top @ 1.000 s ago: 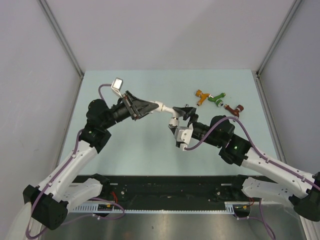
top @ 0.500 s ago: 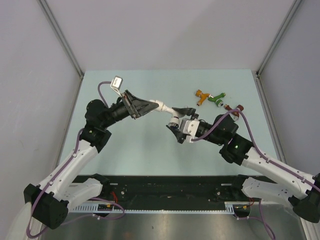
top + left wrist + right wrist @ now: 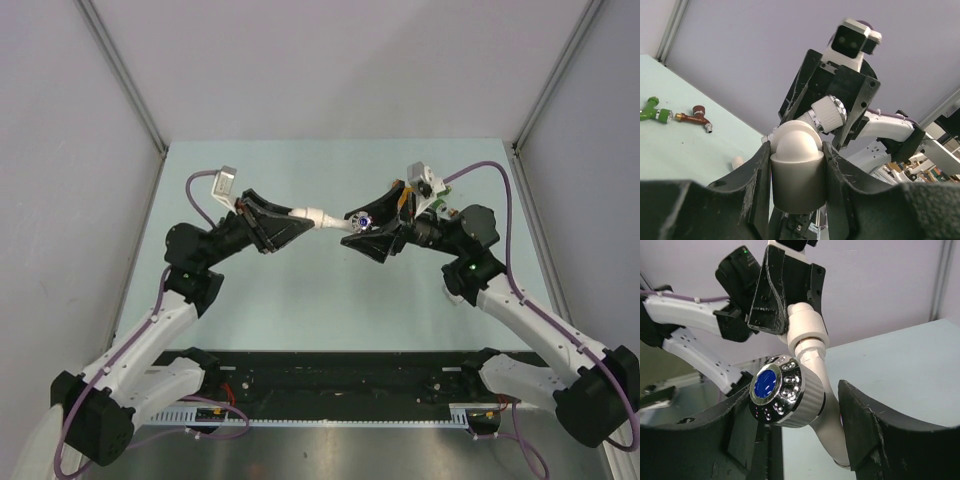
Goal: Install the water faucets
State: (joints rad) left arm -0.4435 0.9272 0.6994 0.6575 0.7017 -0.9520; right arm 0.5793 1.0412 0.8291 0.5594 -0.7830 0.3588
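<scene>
The white faucet (image 3: 358, 222) with its silvery, blue-capped knob (image 3: 784, 394) hangs in the air above the middle of the table. Its inlet meets a white pipe connector (image 3: 311, 215). My left gripper (image 3: 295, 218) is shut on that connector (image 3: 797, 167), which fills the gap between the jaws. My right gripper (image 3: 366, 230) is closed around the faucet (image 3: 826, 412), with the knob by one finger and the spout against the other. The green faucet (image 3: 652, 112) and dark red faucet (image 3: 694, 116) lie on the table behind. The orange faucet (image 3: 403, 199) is mostly hidden by my right arm.
A loose short white connector (image 3: 737, 161) lies on the pale green table (image 3: 300, 300). Grey walls stand on three sides. A black rail (image 3: 330, 375) runs along the near edge between the arm bases.
My right wrist has rolled over, so its camera now sits on top, turning the faucet against the connector. Both grippers and the joined parts have risen slightly.
</scene>
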